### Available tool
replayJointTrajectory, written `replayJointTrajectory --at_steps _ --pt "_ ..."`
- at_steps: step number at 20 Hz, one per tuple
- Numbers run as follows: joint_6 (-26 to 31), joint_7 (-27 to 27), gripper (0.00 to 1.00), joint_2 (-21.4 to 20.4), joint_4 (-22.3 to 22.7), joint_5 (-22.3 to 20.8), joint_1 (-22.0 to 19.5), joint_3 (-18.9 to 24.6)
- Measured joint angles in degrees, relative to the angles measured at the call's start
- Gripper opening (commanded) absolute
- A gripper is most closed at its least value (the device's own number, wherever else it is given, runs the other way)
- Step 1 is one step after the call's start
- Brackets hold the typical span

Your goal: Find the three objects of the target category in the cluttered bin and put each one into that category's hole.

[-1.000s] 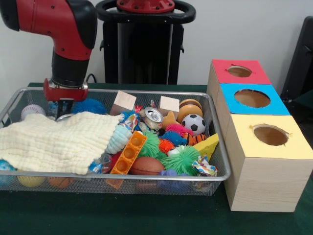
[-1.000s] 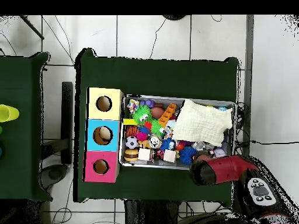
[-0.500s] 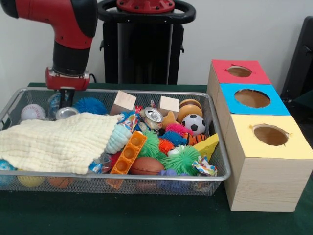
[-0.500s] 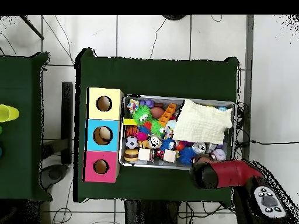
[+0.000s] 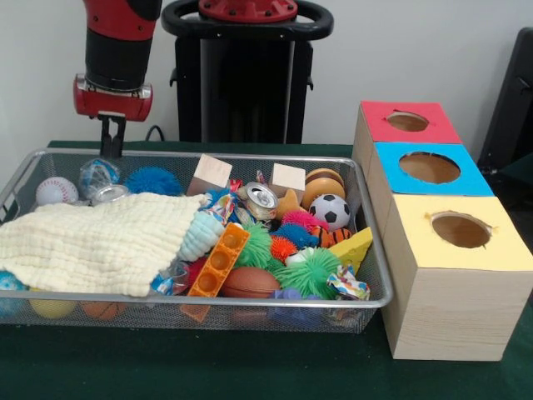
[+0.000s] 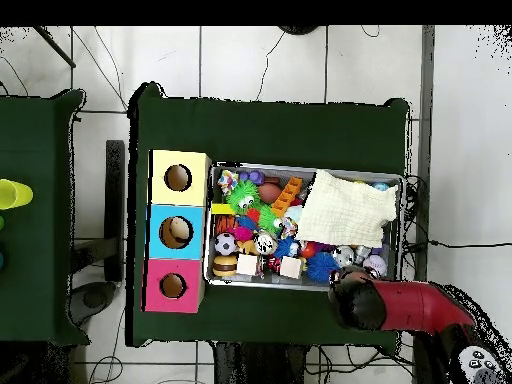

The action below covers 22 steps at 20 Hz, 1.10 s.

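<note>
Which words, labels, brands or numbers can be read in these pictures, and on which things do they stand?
None can be read.
The crinkly wrappers in the wire bin carry print too small to read.
The can shows only its top.
The three boxes bear plain colours only.

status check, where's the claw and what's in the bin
Claw raised above the bin's far corner, looks empty, fingers together. Bin cluttered: baseball, soccer ball, can. Cream cloth covers one half, hiding what's beneath.

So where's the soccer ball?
In the front view, the soccer ball sits at the bin's right end, just below the toy hamburger and above the yellow wedge.
</note>
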Motion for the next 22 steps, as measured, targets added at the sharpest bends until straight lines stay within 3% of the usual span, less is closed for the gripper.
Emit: replayJointTrajectory --at_steps 16,17,22 --pt "-0.01 0.0 0.0 1.85 0.38 -0.05 -0.49 1.29" --pt "-0.01 0.0 1.0 2.07 0.38 -0.05 -0.49 1.3" --pt "-0.01 0.0 1.0 2.96 0.37 -0.11 -0.49 1.29"
